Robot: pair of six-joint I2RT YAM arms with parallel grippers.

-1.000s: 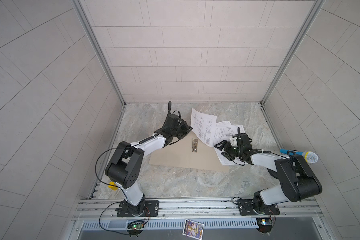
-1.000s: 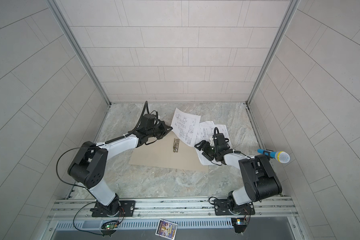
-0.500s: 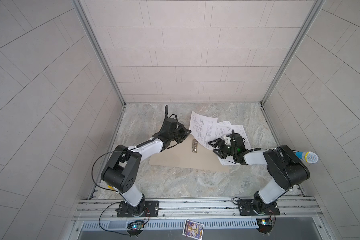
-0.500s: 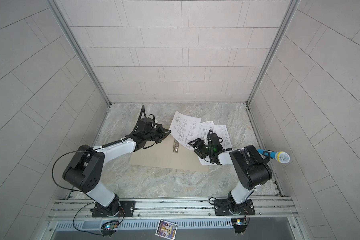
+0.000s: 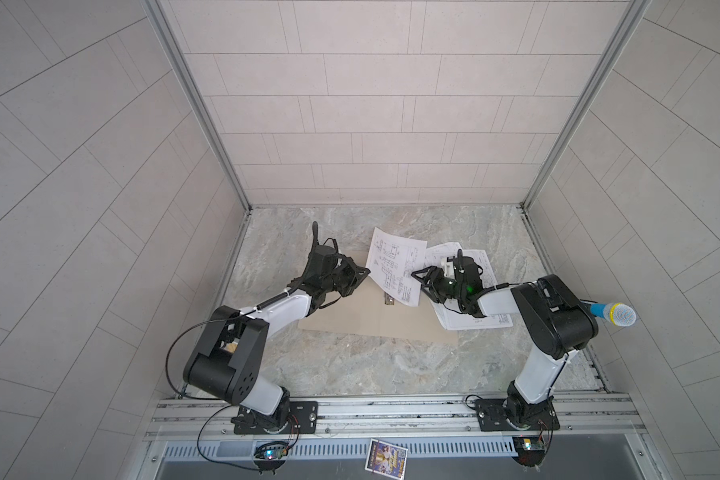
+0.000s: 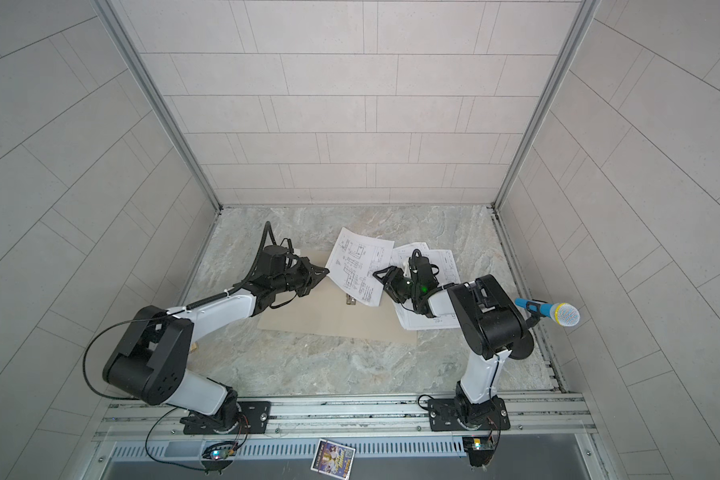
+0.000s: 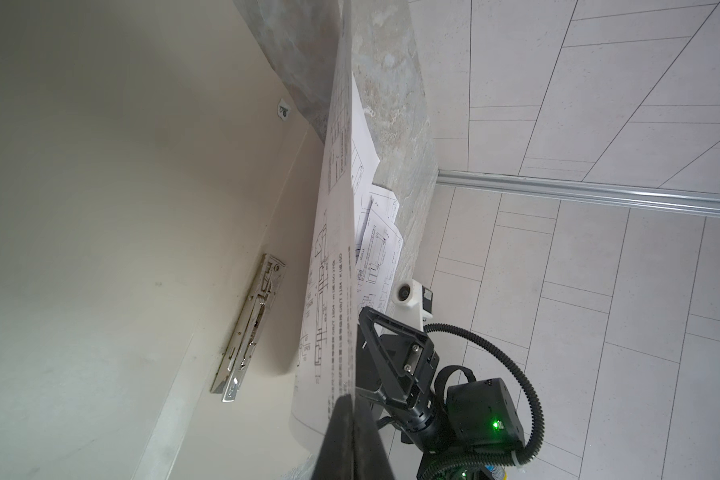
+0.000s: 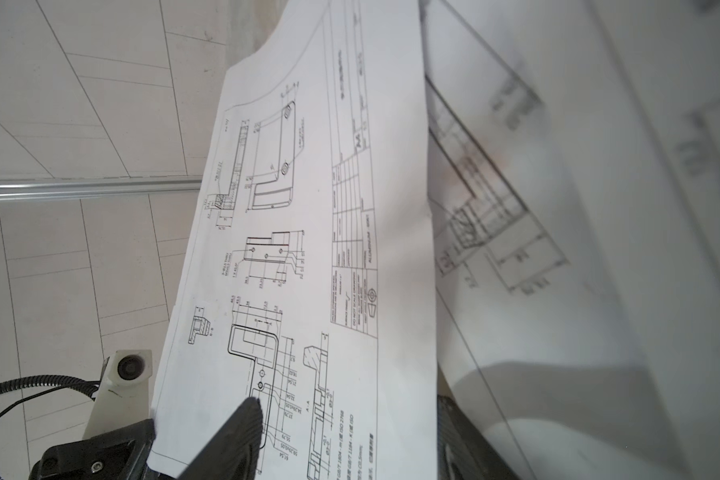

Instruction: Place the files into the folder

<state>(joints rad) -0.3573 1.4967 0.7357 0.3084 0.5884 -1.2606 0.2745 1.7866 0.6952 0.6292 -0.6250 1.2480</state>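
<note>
Left tool (image 5: 365, 272) pinches thin printed sheet (image 5: 393, 262) over tan folder (image 5: 350, 321)

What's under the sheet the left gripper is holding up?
The open folder and its metal clip, visible from the left wrist. From above, the sheet covers part of the clip.

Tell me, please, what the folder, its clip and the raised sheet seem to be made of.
The folder is probably thin cardboard: matte tan, no shine. The clip looks metal: silvery, bright glints. The raised sheet is thin white paper, matte, printed with black drawings; it bends limply.
</note>
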